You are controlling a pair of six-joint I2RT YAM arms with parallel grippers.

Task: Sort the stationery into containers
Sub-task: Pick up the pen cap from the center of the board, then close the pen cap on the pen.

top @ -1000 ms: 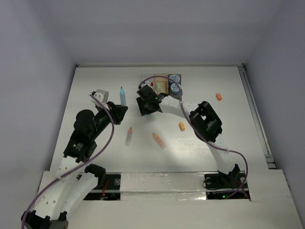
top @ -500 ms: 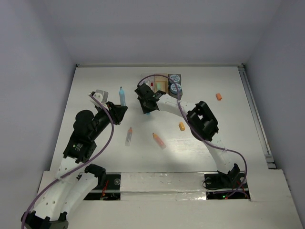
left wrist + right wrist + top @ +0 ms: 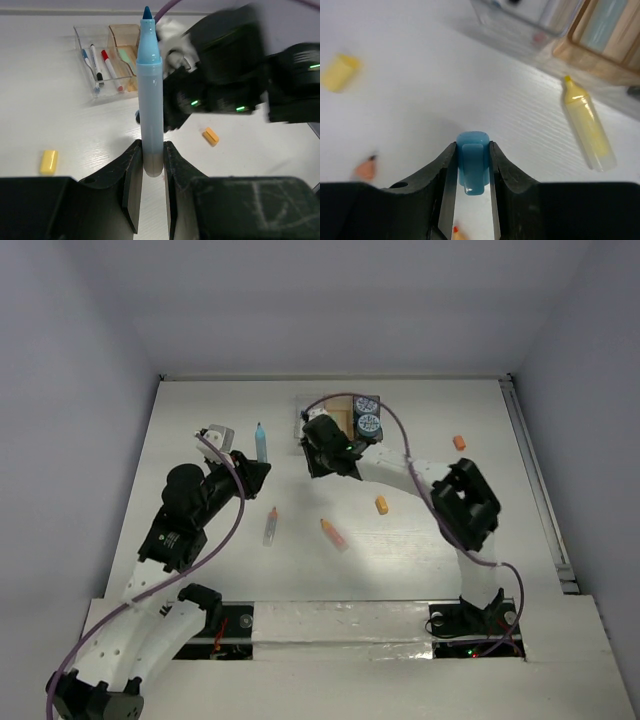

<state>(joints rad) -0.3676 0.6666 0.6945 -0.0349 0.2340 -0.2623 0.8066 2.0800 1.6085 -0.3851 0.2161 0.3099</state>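
Clamped the left gripper (image 3: 152, 159) on the butt end of an uncapped pale-blue plastic marker (image 3: 150, 100), jaws nearly together, barrel standing straight out between the fingers with the felt tip leading. Pinched a small blue plastic cap (image 3: 471, 170) between the jaws of the right gripper (image 3: 472, 150), partly closed round it and apparently held off the white table (image 3: 410, 90).

From above: marker off the table, long axis running away from the arm bases, tip aimed at the far edge. Right gripper near, off to the marker's right and beside its butt end but well below it, not touching it.

Judged capping as the step in hand. Needed for that: the cap's open mouth brought leftward onto the marker's axis, ahead of the tip, then pushed back along it. Could not tell which end of the cap faced outward, so possibly called for a wrist turn first.

Beyond both grippers: a row of three translucent plastic bins (image 3: 340, 410), joined, with thin white pens (image 3: 100, 62) lying in the clear one. Loose on the table just beside the bins: a stubby yellow marker (image 3: 585, 125).
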